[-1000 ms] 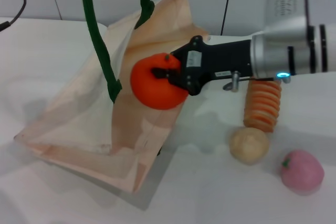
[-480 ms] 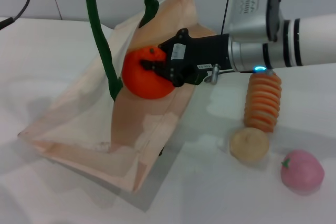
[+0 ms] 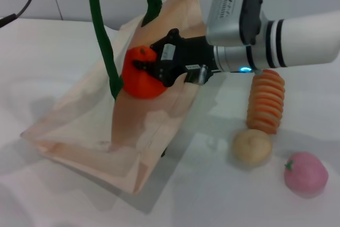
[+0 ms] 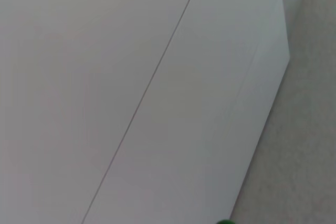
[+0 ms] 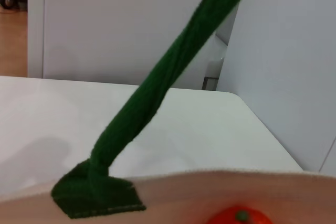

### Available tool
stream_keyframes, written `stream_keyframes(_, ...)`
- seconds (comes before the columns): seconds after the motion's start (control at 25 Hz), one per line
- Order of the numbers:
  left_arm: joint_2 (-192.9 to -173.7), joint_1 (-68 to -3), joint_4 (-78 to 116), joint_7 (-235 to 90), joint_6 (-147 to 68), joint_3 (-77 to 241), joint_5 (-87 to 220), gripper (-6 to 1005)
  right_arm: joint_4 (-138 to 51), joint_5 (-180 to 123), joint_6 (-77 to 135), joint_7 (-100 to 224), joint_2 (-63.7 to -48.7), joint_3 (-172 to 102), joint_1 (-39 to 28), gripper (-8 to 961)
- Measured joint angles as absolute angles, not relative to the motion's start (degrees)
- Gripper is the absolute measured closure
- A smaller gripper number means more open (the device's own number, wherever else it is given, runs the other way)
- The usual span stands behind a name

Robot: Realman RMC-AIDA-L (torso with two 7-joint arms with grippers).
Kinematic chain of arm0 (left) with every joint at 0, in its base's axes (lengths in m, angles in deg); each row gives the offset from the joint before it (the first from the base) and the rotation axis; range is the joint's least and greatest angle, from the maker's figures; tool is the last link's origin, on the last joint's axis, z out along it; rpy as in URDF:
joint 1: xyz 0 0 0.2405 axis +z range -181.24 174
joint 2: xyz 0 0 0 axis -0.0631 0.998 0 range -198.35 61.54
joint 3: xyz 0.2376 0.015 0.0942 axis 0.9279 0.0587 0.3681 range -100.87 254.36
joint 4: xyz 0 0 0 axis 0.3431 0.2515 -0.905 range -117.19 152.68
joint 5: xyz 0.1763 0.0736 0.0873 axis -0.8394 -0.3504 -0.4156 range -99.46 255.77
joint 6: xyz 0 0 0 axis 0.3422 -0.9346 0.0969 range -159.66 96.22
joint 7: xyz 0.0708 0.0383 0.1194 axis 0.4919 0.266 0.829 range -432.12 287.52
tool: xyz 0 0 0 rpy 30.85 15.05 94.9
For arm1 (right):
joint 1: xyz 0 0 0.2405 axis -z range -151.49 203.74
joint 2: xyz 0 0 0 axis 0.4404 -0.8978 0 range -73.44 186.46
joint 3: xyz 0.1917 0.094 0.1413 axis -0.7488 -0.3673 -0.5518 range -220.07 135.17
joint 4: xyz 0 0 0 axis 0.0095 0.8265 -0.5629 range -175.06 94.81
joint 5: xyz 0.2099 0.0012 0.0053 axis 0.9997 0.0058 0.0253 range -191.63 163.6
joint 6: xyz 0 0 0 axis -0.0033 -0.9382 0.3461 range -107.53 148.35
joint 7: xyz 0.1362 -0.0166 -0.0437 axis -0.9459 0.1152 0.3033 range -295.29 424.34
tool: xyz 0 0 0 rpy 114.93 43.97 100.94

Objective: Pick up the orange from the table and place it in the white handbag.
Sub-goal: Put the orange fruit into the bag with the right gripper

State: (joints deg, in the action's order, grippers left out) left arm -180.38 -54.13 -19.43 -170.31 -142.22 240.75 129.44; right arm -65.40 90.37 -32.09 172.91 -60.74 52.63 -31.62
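Right hand (image 3: 151, 67) grasping the orange (image 3: 137, 74) at the white handbag (image 3: 90, 120) mouth.
Green handle (image 3: 103, 41) stands just beside the fruit; striped roll (image 3: 265, 100), tan ball (image 3: 252, 146), pink fruit (image 3: 305, 174) toward the counter (image 3: 48, 51) right edge.

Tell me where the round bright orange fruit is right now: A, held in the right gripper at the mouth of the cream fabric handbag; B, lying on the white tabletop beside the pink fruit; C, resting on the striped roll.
A: the right gripper is shut on the orange at the white handbag opening, off the table.
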Motion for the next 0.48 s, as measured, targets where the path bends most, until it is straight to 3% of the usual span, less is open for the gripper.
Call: stream_keyframes(0.48, -179.8, -54.3, -17.3, -170.2, -141.9, 240.7, 129.4, 885, -65.8, 95.2, -27.0, 172.9, -61.0, 57.9, -33.3, 900)
